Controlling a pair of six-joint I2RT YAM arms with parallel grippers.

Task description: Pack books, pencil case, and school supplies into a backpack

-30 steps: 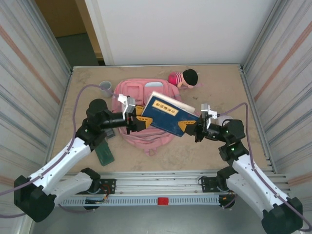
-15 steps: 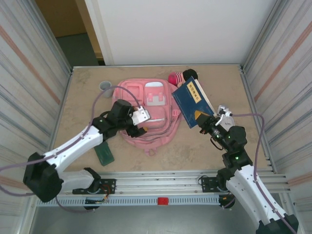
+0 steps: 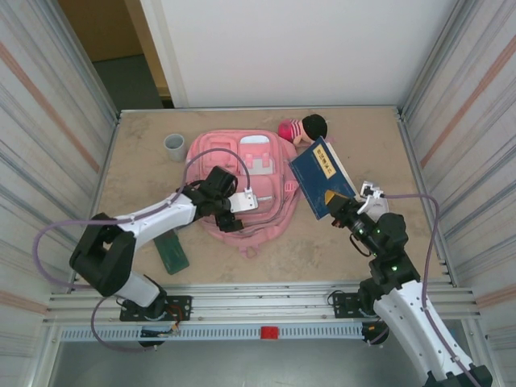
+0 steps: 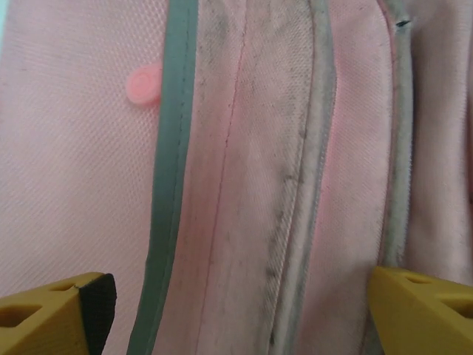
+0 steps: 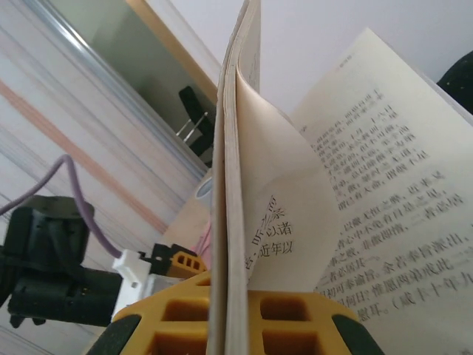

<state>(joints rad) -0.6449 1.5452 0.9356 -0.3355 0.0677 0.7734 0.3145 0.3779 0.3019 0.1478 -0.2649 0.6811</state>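
Leaning in the air just right of the large pink fabric backpack (image 3: 211, 153), the thin dark blue book (image 3: 320, 173) is pinched at its lower corner by the right claw (image 3: 332, 199), and its pages fan loose in the right wrist view. The left claw (image 4: 236, 314) hovers spread wide over the backpack's seams, gripping nothing. Packing looks barely begun: the book is outside and no open mouth shows on the bag. Whether any zip is undone I cannot tell. A small dark green flat thing (image 3: 172, 251) on the worktop (image 3: 363, 137) is too small to name.
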